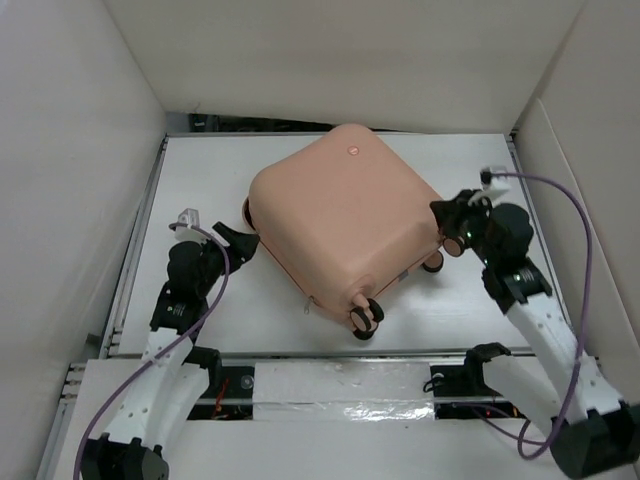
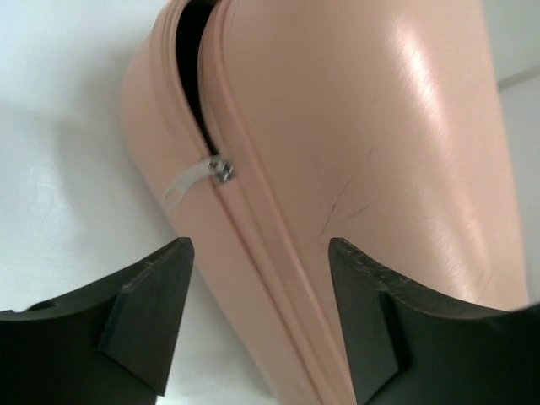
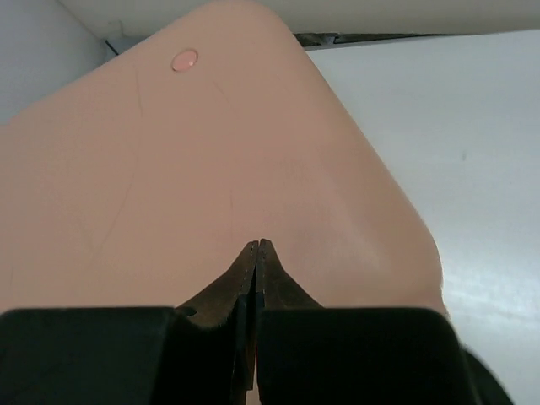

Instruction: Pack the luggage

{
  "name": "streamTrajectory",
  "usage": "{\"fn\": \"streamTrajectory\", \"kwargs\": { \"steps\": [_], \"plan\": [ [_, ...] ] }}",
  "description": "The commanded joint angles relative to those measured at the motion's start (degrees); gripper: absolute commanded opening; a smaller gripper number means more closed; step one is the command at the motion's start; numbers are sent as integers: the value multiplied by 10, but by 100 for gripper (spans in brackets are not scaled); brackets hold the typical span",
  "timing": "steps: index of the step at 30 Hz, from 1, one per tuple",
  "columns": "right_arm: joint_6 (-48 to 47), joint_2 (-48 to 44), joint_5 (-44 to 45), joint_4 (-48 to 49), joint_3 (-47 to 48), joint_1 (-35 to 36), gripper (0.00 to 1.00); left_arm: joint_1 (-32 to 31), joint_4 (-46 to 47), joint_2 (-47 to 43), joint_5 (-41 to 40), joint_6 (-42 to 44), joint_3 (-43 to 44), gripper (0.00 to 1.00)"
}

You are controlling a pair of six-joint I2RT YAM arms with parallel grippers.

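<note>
So the luggage (image 1: 345, 225) is lying flat on its big side, pretty much mid-worktop (image 1: 200, 180). It's turned on a diagonal, so one rounded corner points at the back edge and another points toward the arm bases. From above the shell looks closed, but the left wrist view shows the seam isn't zipped all the way. On one side of the zipper slider (image 2: 223, 172) there's a dark gaping slit, and on the other side it's zipped tight. A clear pull tab (image 2: 186, 184) hangs off the slider. Wheels (image 1: 365, 318) stick out at the near corner and along the right-hand edge, and there's a little round dot (image 1: 351, 151) on the shell by the back corner. The left gripper (image 1: 238, 243) sits just beside the case's left corner, jaws spread wide and holding nothing, with the seam running between them in its own view. I can't tell if they touch the shell. The right gripper (image 1: 445, 213) is at the right corner, jaws clenched together on nothing, tips right at the shell. Room-wise, there's a wide bare strip of worktop on the left, a wedge at the back right, and a thinner strip along the front. White side panels (image 1: 70, 150) box in the left, back and right.
</note>
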Motion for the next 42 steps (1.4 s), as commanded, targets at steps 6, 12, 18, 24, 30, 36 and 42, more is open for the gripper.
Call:
{"fn": "streamTrajectory", "kwargs": {
  "steps": [6, 12, 18, 24, 30, 36, 42],
  "plan": [
    [67, -194, 159, -107, -140, -41, 0, 10, 227, 110, -123, -73, 88, 73],
    [77, -184, 125, -99, -194, -46, 0, 21, 220, 323, -130, -61, 256, 75],
    [58, -90, 63, 1, -209, -46, 2, 32, 153, 485, -125, -13, 380, 75],
    [34, 85, -20, 93, -123, -46, 3, 37, 206, 492, -123, -40, 290, 75],
    [15, 255, -61, 121, 79, -20, 3, 37, 278, 409, -126, -68, 136, 74],
    [-2, 449, -104, 40, 317, 6, 9, -18, 293, 297, -137, -77, 9, 73],
    [-44, 517, -102, -58, 481, -9, 58, -74, 264, 160, -136, -82, -86, 65]
  ]
}}
